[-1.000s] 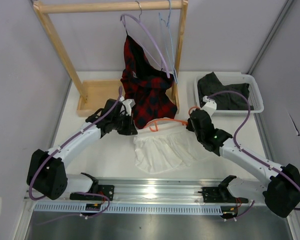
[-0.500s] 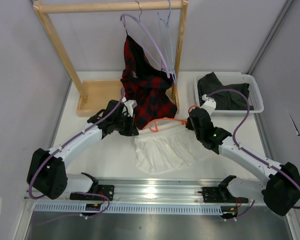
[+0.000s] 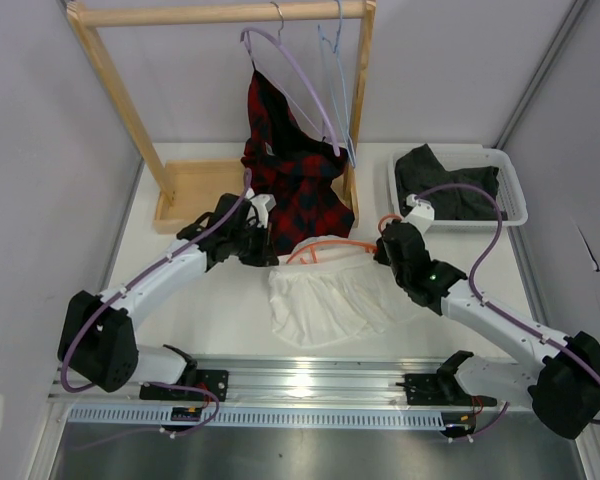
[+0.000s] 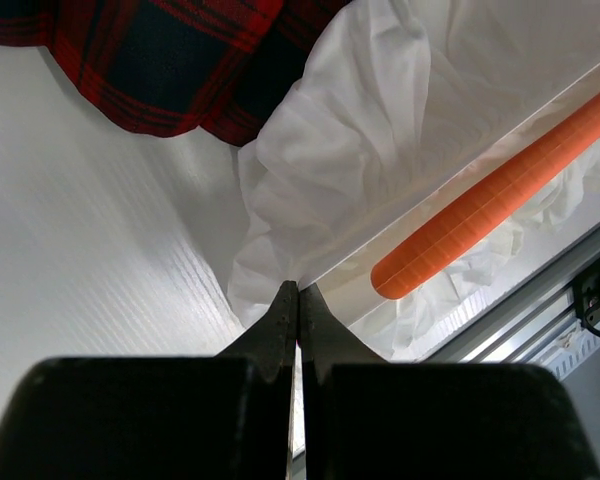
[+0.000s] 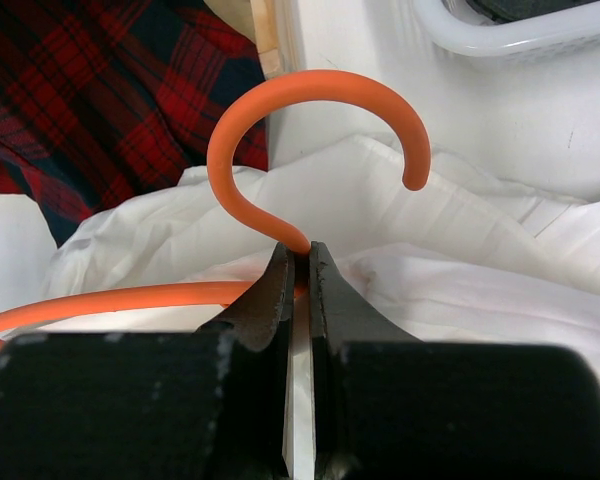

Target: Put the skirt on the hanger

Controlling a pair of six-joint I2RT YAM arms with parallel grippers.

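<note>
The white skirt (image 3: 330, 295) lies crumpled on the table between my arms, with the orange hanger (image 3: 330, 245) along its top edge. My left gripper (image 3: 268, 250) is shut on the skirt's left edge; in the left wrist view the jaws (image 4: 298, 290) pinch the white fabric (image 4: 380, 120) and one orange hanger arm (image 4: 500, 195) ends just right of them. My right gripper (image 3: 388, 243) is shut on the hanger's neck; in the right wrist view the jaws (image 5: 300, 252) clamp just below the orange hook (image 5: 310, 110), over the skirt (image 5: 460, 250).
A red-and-black plaid garment (image 3: 295, 175) hangs from a lilac hanger (image 3: 300, 80) on the wooden rack (image 3: 220, 12), just behind the skirt. A pale blue wire hanger (image 3: 338, 60) hangs beside it. A white basket (image 3: 515, 190) with dark cloth (image 3: 445, 180) stands at the right.
The left gripper has shifted slightly right and back, pulling the skirt's left edge. The hanger's left arm has shifted a little to the front, toward the skirt's opening. The right gripper holds its place.
</note>
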